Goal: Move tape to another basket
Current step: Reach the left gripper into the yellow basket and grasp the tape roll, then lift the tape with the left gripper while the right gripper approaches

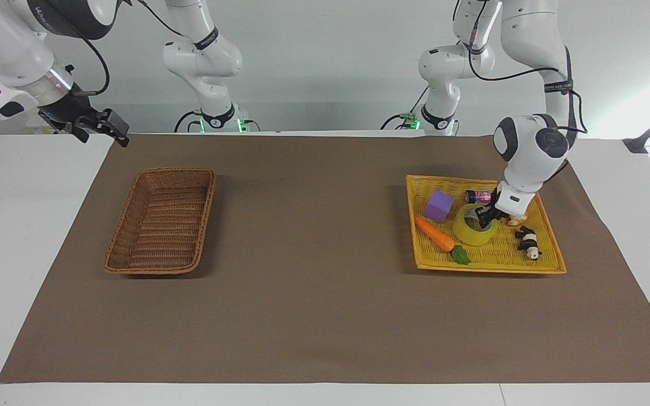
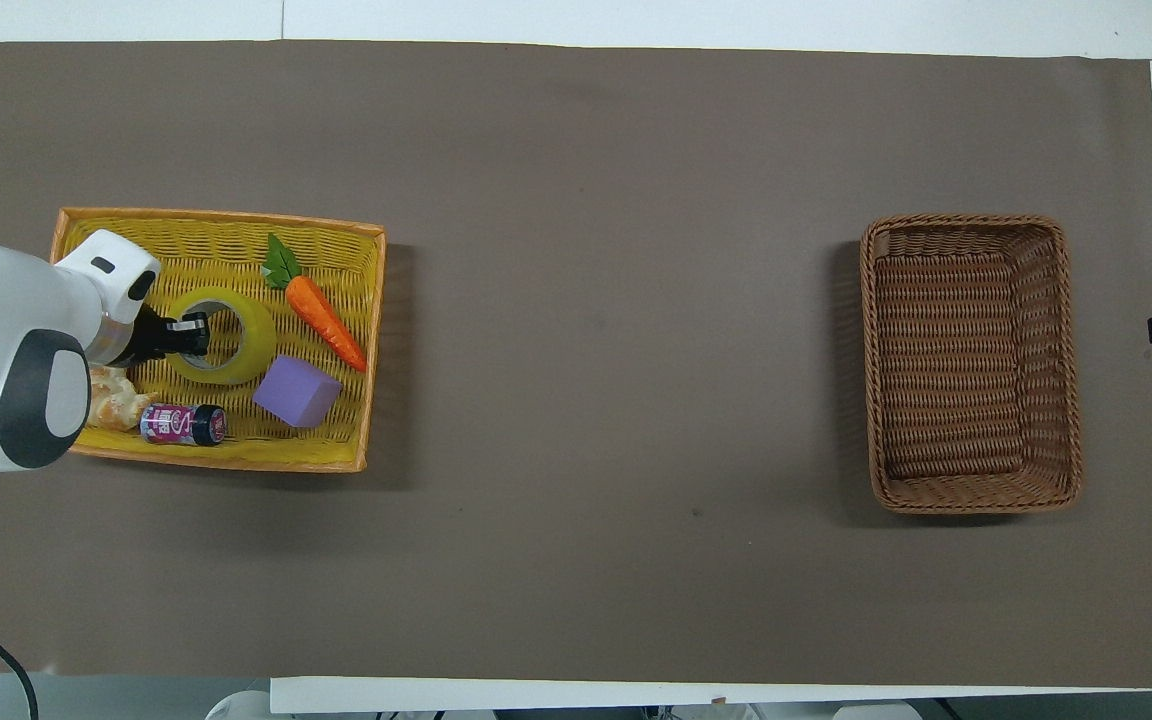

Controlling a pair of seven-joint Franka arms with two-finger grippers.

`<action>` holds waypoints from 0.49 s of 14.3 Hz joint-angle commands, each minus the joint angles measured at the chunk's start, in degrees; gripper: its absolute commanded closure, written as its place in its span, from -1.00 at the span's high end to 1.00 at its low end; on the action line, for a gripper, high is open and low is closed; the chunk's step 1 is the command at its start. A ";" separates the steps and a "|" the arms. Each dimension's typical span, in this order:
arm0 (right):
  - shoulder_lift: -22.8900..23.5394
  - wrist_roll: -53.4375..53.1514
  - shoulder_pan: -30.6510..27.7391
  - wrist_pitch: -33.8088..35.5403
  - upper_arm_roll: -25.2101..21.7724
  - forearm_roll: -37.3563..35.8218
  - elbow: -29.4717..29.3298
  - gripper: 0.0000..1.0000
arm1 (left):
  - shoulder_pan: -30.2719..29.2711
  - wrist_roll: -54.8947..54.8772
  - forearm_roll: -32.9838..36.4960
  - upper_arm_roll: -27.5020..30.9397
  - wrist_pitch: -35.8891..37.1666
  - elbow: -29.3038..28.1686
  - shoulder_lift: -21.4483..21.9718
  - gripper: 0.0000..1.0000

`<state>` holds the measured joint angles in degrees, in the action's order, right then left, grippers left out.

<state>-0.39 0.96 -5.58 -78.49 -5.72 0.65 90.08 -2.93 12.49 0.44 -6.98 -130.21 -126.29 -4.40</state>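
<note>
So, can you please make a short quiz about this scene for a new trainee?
1. True or false: the tape already lies in the brown basket.
2. Which tool is at the tape? A) left tool B) right tool
3. Fill in: between the tape and the purple block on one side and the tray's edge lies the orange ____.

Key: 1 false, it is in the yellow tray; 2 A; 3 carrot.
</note>
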 commanded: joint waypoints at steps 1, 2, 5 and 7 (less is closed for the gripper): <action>-1.28 1.06 -0.22 0.18 0.27 -0.30 1.24 1.00 | 1.25 1.31 -2.62 0.21 15.37 15.58 -1.39 -1.00; -1.19 0.89 -0.31 -0.35 0.10 -0.65 1.15 1.00 | 2.04 1.83 -5.51 0.12 19.43 19.46 -1.57 -1.00; -1.36 1.06 -1.63 -0.26 -0.08 -0.30 1.68 1.00 | 8.08 9.55 -11.68 -0.23 22.28 22.58 0.26 -1.00; -1.37 2.19 -1.63 0.43 0.01 -0.30 1.68 1.00 | 14.41 14.12 -16.32 -0.14 22.11 22.05 0.80 -1.00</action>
<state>-0.39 1.21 -6.51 -78.44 -6.15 0.65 90.10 6.27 22.02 -12.52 -7.55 -108.91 -104.10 -4.01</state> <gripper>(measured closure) 0.000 0.784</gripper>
